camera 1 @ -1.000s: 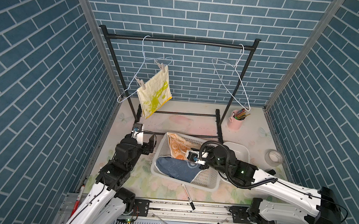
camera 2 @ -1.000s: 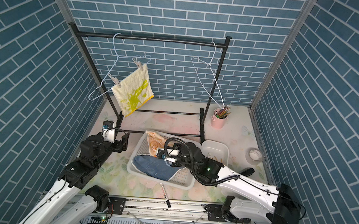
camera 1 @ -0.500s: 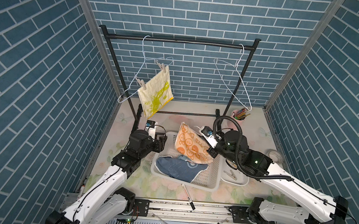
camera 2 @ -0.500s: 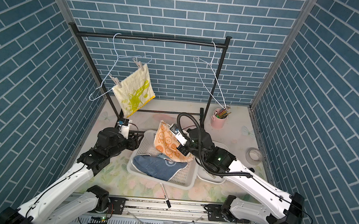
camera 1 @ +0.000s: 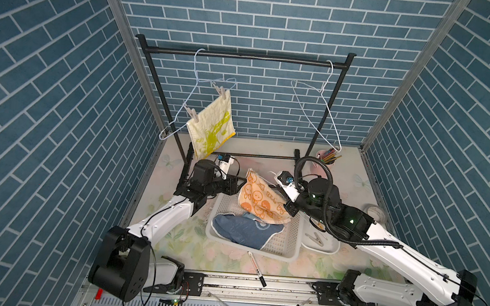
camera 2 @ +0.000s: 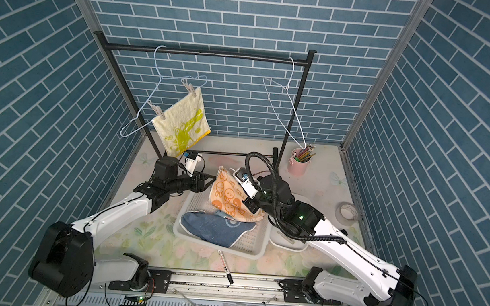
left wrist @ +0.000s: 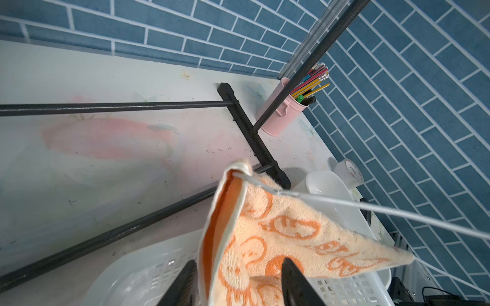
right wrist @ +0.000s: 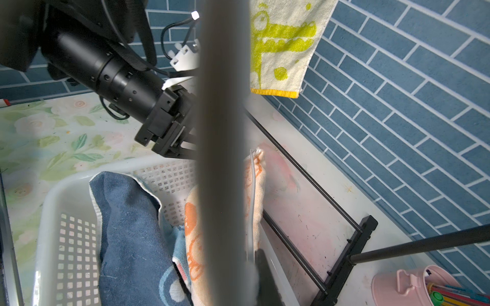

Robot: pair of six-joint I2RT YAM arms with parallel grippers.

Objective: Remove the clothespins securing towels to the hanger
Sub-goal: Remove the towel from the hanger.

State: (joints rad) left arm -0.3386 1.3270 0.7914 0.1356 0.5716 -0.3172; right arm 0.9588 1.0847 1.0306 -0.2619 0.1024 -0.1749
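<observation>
Up at the left end of the rack [camera 1: 245,57], the yellow towel [camera 1: 211,128] hangs aslant from a wire hanger [camera 1: 197,79], pinned by an upper clothespin [camera 1: 220,90] and a lower clothespin [camera 1: 191,113]. Below it the left gripper [left wrist: 238,265] reaches to the orange towel [camera 1: 259,201], its jaws apart on either side of the cloth's edge (whether they pinch it I cannot tell). That towel is draped over the held hanger [left wrist: 371,209], its bottom edge down in the white basket [camera 1: 274,253], where the blue towel [camera 1: 243,230] lies crumpled. The right gripper [camera 1: 287,211] is clenched on the held hanger's wire at the orange towel's far corner. Just beside the basket, a white tray [camera 1: 331,250] holds a loose clothespin [camera 1: 316,239]. Further right, a bare hanger [camera 1: 322,91] hangs above a pink cup [camera 2: 298,165] of pencils.
</observation>
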